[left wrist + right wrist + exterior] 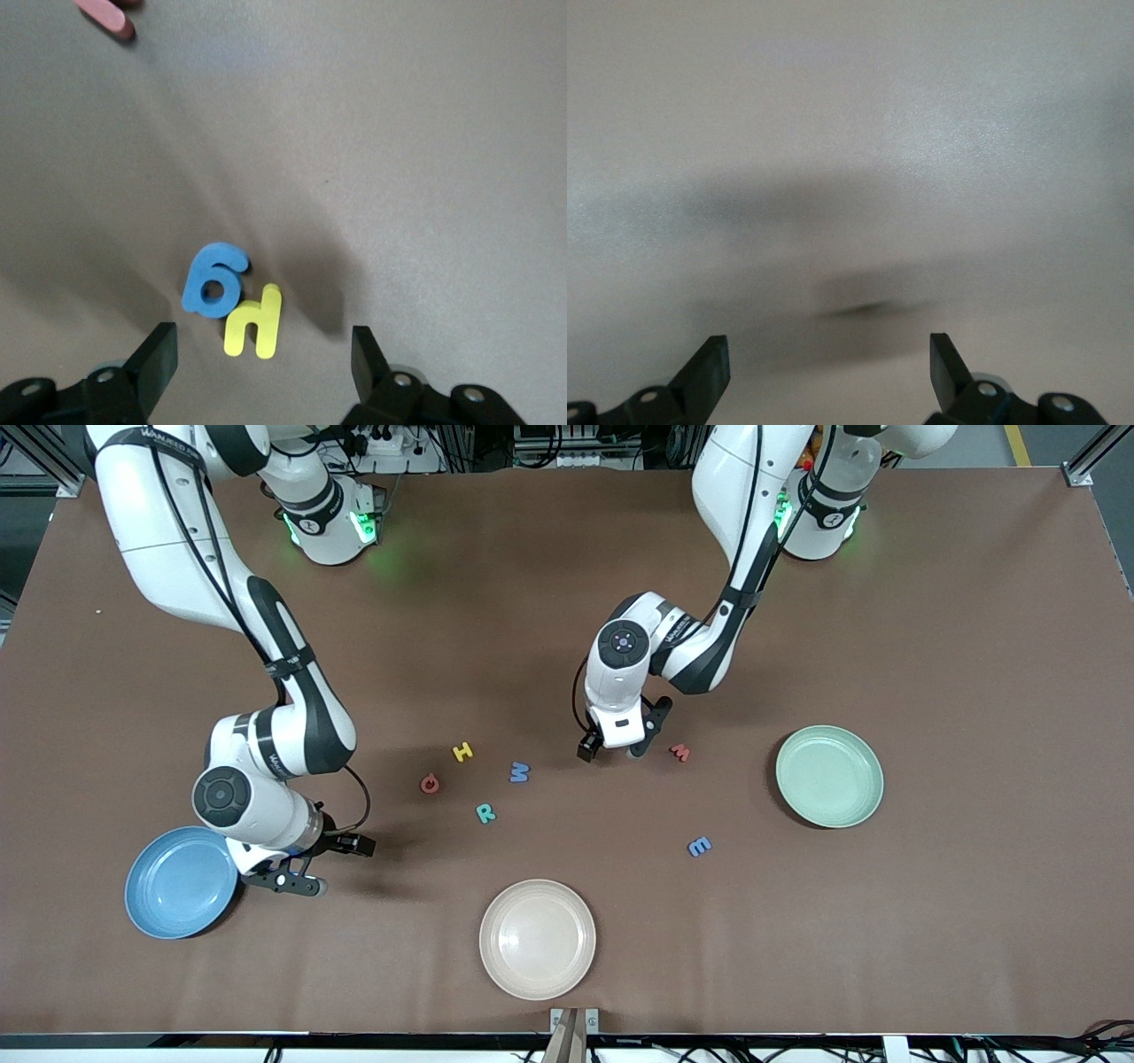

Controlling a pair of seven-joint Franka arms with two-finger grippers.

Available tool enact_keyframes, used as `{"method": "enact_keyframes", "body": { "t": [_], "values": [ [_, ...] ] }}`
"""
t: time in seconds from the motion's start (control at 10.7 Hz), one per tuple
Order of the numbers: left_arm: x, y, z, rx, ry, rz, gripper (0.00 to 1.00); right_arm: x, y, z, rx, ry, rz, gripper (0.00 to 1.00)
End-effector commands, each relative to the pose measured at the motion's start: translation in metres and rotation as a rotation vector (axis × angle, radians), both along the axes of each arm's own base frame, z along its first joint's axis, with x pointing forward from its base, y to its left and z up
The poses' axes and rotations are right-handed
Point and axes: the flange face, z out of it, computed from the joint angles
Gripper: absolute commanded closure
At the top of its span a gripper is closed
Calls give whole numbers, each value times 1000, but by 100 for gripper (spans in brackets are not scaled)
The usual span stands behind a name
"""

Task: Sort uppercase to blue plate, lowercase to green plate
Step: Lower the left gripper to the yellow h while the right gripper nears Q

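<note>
Brown table (974, 691): 3 plates, 8 letters; left gripper (263, 354) & right gripper (830, 363) both released.

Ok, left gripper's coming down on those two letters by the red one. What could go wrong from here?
1. The blue g and yellow h touch, both between the open left gripper fingers: closing may pinch both or flick one away.
2. Both are lowercase, so a double grab could still go to the green plate, but one may drop on the way.
3. The right gripper waits open beside the blue plate; no clash looks likely.
</note>
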Motion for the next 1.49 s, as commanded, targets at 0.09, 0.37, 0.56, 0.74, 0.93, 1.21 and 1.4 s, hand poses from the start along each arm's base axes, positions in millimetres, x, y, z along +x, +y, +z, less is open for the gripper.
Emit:
{"method": "enact_keyframes", "body": {
  "t": [0.09, 0.37, 0.56, 0.74, 0.93, 1.21, 1.4],
  "values": [
    [0, -5, -5, 4, -21, 10, 14, 3, -5, 1, 5, -4, -21, 0],
    [0, -5, -6, 5, -25, 6, 17, 1, 6, 1, 5, -3, -14, 0],
    [-1, -4, -7, 7, -23, 6, 20, -3, 21, 5, 5, 4, -96, 0],
    [-1, -4, -8, 8, -24, 2, 28, -8, 33, 4, -3, 20, -170, 0],
    [-1, -3, -8, 9, -24, -6, 42, -16, 51, 8, -15, 62, -242, 0],
    [-1, -3, -8, 9, -24, -9, 51, -22, 49, 37, -16, 77, -229, 0],
    [-1, -3, -8, 10, -24, -15, 52, -34, 46, 45, -18, 79, -228, 0]
  ]
}}
